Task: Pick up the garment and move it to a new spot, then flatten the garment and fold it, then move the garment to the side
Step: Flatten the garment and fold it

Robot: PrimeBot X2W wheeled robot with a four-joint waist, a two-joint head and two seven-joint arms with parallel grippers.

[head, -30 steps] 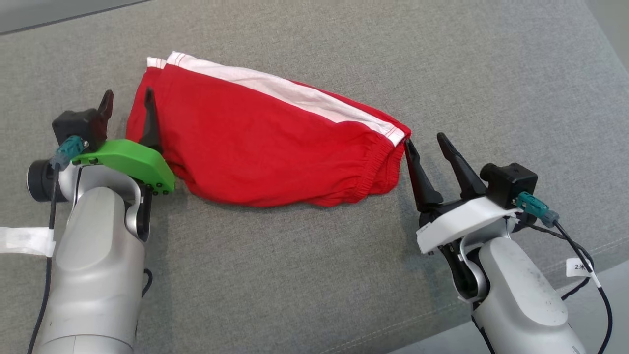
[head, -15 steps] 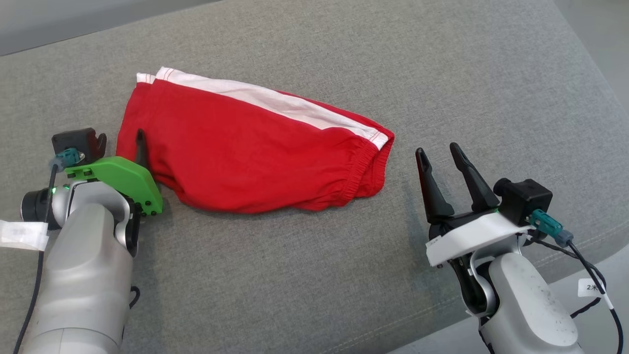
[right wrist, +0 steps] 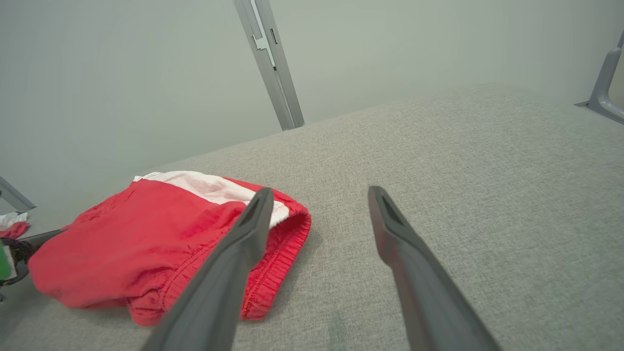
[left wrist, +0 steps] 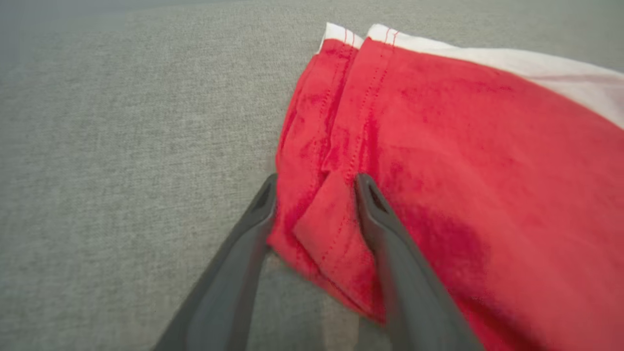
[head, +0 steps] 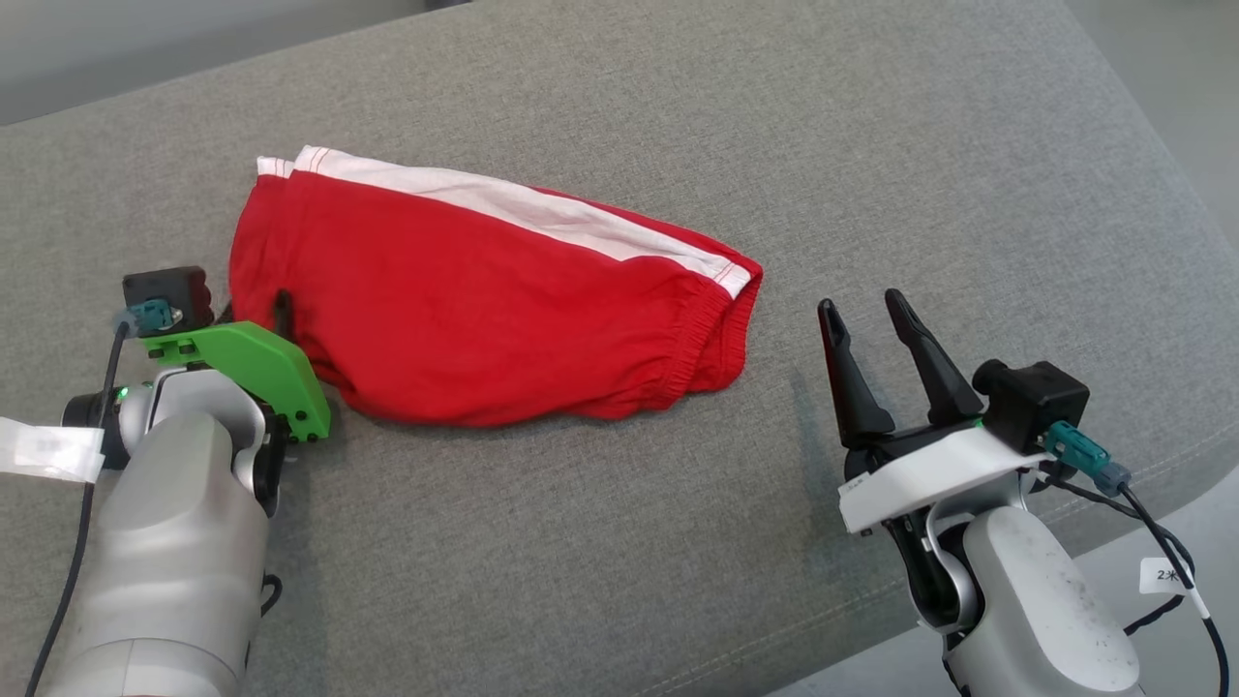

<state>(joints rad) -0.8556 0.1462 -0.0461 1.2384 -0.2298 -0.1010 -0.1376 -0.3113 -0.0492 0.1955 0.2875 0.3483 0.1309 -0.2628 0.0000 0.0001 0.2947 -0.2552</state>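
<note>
**The red garment (head: 484,300) lies on a grey cushion (head: 581,542) between two parted grippers.**

Nearest, the right gripper (head: 858,300) has its fingers spread with nothing between them. It is just beside the garment's elastic waistband (head: 711,329) and clear of it. The left gripper (left wrist: 317,187) is released too. Its fingers straddle a turned-up fold of the leg hem (left wrist: 336,214), one against the cloth's outer edge and the other resting on the red fabric, with no pinch on it. The garment sits a little bunched, with the waistband toward the right gripper and the leg hems toward the left one. A white band (head: 542,208) runs along its far edge.
</note>
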